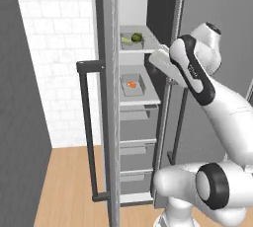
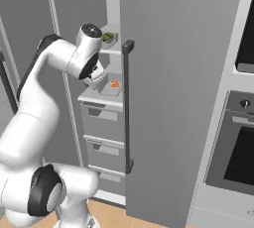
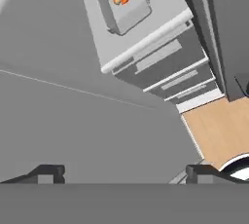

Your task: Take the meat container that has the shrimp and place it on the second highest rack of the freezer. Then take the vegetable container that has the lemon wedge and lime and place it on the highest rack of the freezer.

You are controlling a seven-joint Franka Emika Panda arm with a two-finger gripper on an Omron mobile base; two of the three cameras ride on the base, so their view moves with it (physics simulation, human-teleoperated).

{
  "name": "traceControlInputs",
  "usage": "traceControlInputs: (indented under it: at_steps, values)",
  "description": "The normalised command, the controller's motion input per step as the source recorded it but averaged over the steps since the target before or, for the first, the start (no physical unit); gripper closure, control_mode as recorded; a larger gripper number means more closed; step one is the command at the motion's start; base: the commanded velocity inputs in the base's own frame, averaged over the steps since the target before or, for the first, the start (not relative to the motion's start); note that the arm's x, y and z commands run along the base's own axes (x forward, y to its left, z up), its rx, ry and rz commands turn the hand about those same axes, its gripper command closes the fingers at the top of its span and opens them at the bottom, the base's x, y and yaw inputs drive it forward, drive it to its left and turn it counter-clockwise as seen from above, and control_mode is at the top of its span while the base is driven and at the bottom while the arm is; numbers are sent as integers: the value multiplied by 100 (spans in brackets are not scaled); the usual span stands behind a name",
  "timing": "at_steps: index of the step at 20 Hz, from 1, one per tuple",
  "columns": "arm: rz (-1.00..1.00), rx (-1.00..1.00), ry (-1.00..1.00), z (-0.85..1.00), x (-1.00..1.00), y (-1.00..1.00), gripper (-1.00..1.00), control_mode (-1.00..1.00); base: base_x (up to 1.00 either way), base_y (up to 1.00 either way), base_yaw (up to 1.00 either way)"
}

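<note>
Fingers (image 3: 124, 172) spread, empty, near freezer (image 1: 111, 97) shelf with meat container (image 3: 124, 4).

No readable text, labels, brands or numbers anywhere. Freezer (image 1: 111, 122) panels and drawers are plain grey. Oven (image 2: 238, 142) front shows a knob but no legible markings.

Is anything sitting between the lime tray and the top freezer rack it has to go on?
Nothing visible does: the lime tray already rests on the top rack of the open freezer, and the shrimp tray sits on the rack below.
</note>
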Motion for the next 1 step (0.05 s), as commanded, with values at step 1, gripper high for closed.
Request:
traceControlInputs:
  at_steps: [1]
  values:
    - [53,-50,0,-29,-100,-29,-100,-100,0,0,0]
